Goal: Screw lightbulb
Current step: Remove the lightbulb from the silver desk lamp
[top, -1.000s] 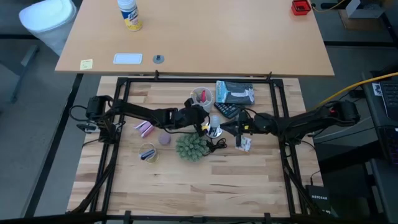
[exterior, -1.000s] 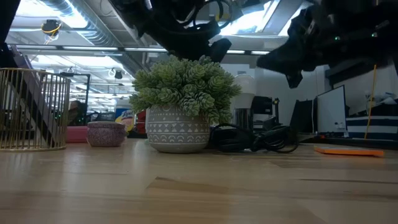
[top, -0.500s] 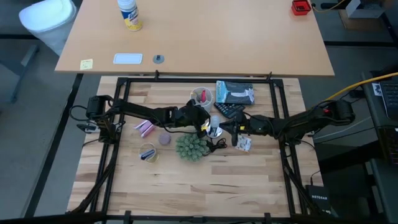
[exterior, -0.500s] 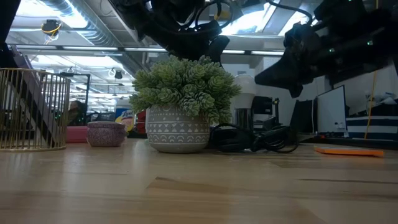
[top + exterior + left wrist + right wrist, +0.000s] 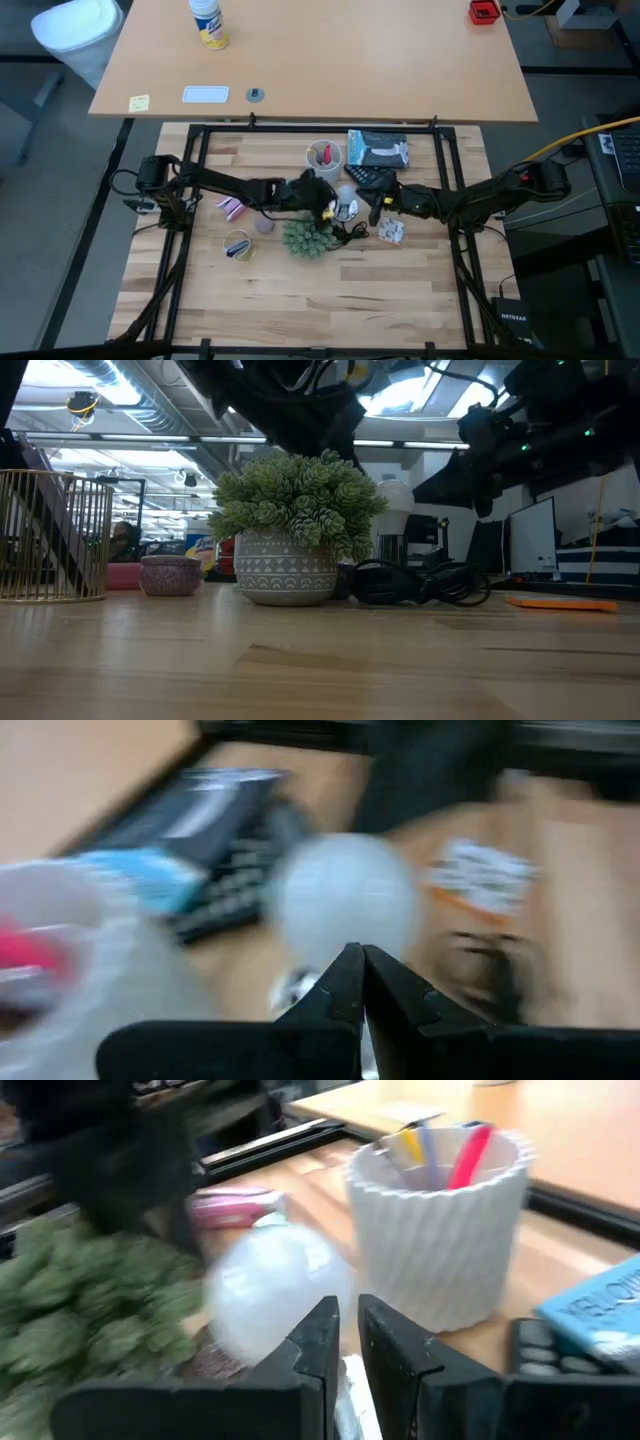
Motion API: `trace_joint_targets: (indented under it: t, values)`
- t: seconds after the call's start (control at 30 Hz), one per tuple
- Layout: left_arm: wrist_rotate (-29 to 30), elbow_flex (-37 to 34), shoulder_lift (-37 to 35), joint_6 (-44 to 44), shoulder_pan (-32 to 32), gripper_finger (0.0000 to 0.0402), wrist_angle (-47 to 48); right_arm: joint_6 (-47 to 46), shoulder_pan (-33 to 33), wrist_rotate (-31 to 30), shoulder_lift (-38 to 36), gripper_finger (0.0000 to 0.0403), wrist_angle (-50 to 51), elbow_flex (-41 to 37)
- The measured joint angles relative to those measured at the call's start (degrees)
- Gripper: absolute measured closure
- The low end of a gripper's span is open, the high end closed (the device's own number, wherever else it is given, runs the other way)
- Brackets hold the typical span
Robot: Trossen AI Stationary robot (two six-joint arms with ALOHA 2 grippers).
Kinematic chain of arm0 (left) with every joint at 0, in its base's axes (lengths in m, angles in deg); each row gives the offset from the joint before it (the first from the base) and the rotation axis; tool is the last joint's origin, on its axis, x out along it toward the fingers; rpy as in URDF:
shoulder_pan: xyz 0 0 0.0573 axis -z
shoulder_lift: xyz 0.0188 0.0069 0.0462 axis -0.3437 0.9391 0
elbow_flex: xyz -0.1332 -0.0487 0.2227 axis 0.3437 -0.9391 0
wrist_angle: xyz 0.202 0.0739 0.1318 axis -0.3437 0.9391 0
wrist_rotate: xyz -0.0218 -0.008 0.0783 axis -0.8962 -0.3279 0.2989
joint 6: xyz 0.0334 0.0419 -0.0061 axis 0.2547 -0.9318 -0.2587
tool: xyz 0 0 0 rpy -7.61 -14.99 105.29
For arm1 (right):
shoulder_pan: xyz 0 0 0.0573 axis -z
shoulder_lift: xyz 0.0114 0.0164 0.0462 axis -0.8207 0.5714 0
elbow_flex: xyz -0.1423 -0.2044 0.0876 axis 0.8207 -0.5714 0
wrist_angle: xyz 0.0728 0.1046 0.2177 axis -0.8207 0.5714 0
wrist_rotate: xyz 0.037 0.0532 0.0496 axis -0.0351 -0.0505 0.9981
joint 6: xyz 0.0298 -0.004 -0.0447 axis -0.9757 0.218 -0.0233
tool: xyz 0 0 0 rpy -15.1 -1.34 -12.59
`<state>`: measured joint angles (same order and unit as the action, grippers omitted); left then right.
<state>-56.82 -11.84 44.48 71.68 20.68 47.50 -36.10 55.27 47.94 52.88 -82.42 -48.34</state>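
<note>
While both arms reach in over the middle of the wooden table (image 5: 300, 290), several containers stand around them. At the far side a white ribbed cup (image 5: 440, 1230) holds pens, one pink, one yellow and one pale among them; in the high view it sits just beyond the left gripper (image 5: 328, 203). A gold wire basket (image 5: 50, 535) stands at the near left; what lies in it cannot be told. Beside it is a small mauve lidded pot (image 5: 170, 574), its lid on. A patterned grey-white planter (image 5: 286, 567) carries a green succulent plant (image 5: 298, 498), and a coil of black cord (image 5: 425, 582) lies on the table just right of it.

Behind the plant's right edge stands the lightbulb (image 5: 394, 496), between the two grippers and near the ribbed cup. Its white dome points up and its long axis is upright; the base runs down out of sight behind the cord.

At the bulb's left side, the left gripper has its fingers pressed together, tips just short of the dome in its wrist view, holding nothing. On the opposite side, the right gripper (image 5: 377, 205) has its fingers nearly together with a thin gap, also gripping nothing, the bulb (image 5: 275, 1285) just ahead of them.
</note>
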Motion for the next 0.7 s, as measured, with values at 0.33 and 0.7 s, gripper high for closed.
trace_joint_targets:
  t: [0.33,0.7]
  values:
    - [0.2,0.0,0.3,-0.3,3.1,0.04,-2.1,0.2,0.0,-2.7,0.0,0.0353,-0.3,0.0]
    - [4.7,0.0,-1.5,-6.3,2.5,0.04,-9.5,1.7,-0.1,8.6,-7.1,0.0353,-4.2,0.0]
